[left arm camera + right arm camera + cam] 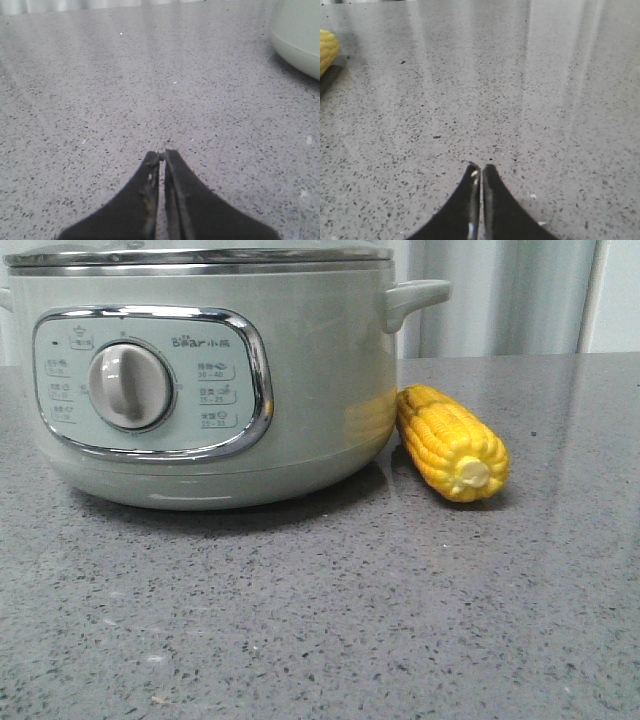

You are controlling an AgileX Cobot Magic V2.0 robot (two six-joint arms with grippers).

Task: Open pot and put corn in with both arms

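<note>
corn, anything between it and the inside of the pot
Yes: the lid is on the pot, closing the top. The corn lies on the counter by the pot's right side. Both grippers, left and right, have jaws closed, holding nothing.

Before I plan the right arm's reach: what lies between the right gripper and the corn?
Only bare speckled grey countertop. The right wrist view shows nothing between the right gripper, fingers together, and the corn at the frame's edge.
</note>
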